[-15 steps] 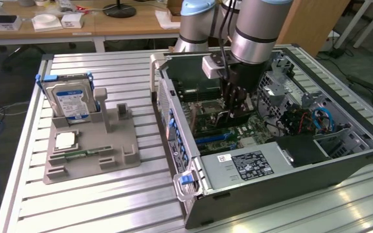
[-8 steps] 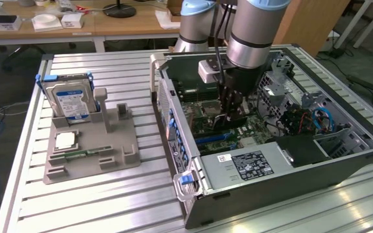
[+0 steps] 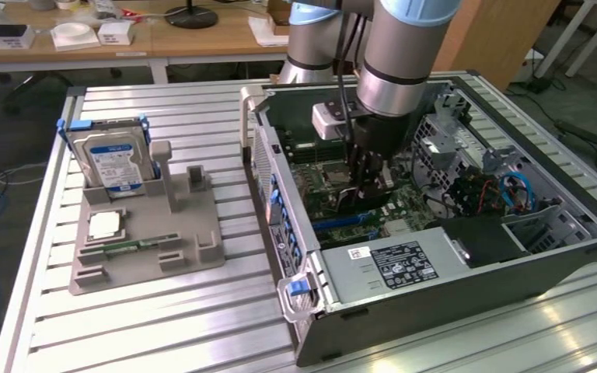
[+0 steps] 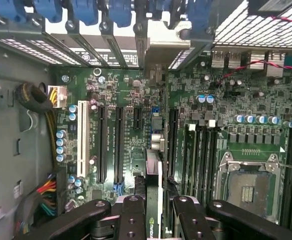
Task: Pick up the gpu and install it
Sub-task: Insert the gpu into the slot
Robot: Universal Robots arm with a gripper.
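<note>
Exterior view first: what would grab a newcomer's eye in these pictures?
The big arm reaches down into the open computer case, its gripper low over the green motherboard. In the wrist view, black fingers clamp the gpu, a thin card held edge-on above the slots. On the exterior view's left, a blue-labelled hard drive stands upright in a grey holder.

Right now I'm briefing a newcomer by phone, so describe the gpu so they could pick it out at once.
Look inside the open computer case on the slatted table, at the green motherboard. The arm's hand holds the gpu at the board's long black slots. It is the thin black card seen edge-on, unlike the fixed slots beside it.
</note>
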